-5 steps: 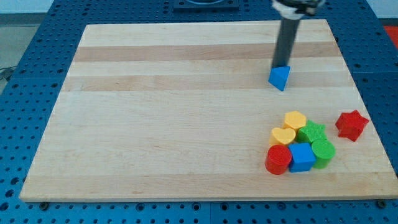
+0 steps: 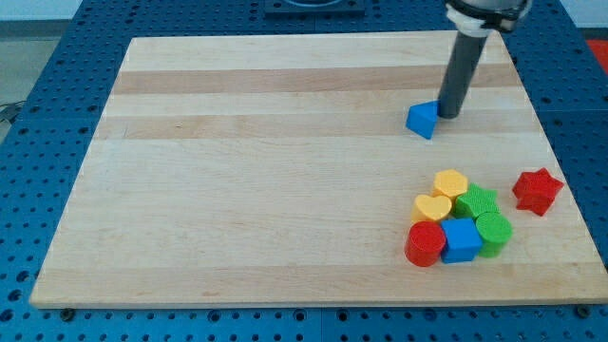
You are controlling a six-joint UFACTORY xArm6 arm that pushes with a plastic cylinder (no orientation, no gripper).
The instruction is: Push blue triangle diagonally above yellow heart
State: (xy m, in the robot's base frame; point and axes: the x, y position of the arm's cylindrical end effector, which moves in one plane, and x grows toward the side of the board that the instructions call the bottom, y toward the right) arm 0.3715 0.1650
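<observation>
The blue triangle [image 2: 422, 120] is seen on the wooden board [image 2: 266, 190], in the upper right part of the view, well apart from the cluster of blocks below it. My tip [image 2: 446, 116] is placed just beside the triangle on the view's right, touching or nearly touching its edge; no gripper is carried, only the straight dark rod.

The yellow heart [image 2: 432, 208] is found toward the view's bottom right, on the left side of the cluster. It is pressed against a second yellow block [image 2: 451, 182] above it, a red cylinder [image 2: 425, 244] below it and a blue cube [image 2: 462, 239]. Two green blocks [image 2: 478, 202] [image 2: 494, 231] are packed on the cluster's right. A red star [image 2: 538, 190] is set apart further right. Bare board lies between the triangle and the cluster.
</observation>
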